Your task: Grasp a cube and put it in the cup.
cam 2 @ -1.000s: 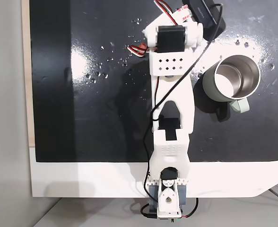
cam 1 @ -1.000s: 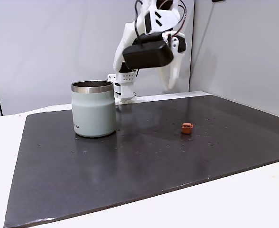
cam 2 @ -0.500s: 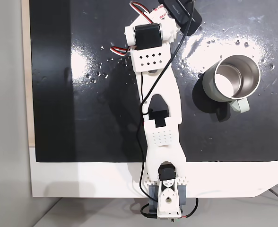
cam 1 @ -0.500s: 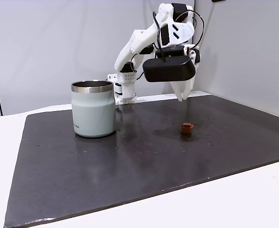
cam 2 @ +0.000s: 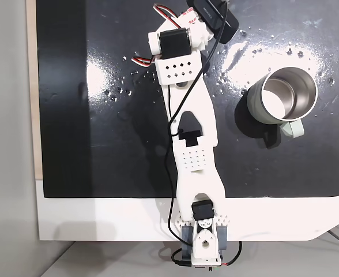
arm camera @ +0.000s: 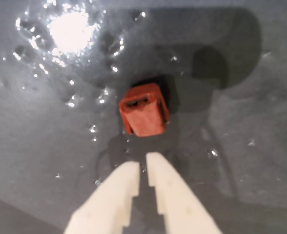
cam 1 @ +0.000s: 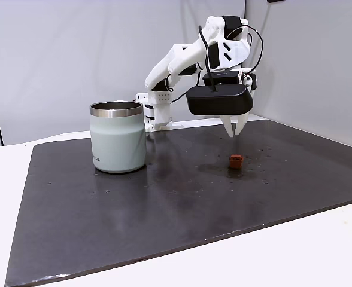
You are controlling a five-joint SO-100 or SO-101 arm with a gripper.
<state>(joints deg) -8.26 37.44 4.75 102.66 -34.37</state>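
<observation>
Dark, glossy matting [cam 1: 182,203] covered most of a white table [cam 1: 319,251], with plain grey walls behind it in a fixed view. On the mat sat the small reddish-orange cube with a darker, hollowed top [cam 1: 236,161], alone and well apart from the wide, pale grey-green cylindrical cup with a bare steel rim [cam 1: 118,143], which stood upright to the left in that view with a small dark logo near its base. Seen from straight above in a fixed view, the cup [cam 2: 256,107] showed its shiny metal inside and a stubby handle on its lower right side. The white jointed arm [cam 2: 191,138] reached from its base at the table's edge across the mat, a black camera housing [cam 1: 219,100] riding on its wrist. The two-finger white gripper [cam 1: 234,135] pointed downward above the cube, its tips just over and slightly behind it, not touching it. In the wrist view the gripper [arm camera: 141,168] came up from the bottom edge with its pale fingers [arm camera: 165,187] drawn close together, only a narrow slit between them and nothing held. The cube [arm camera: 144,110] lay just beyond the fingertips on the mat, slightly blurred, with bright lamp glare [arm camera: 70,30] reflecting off the surface at upper left.
</observation>
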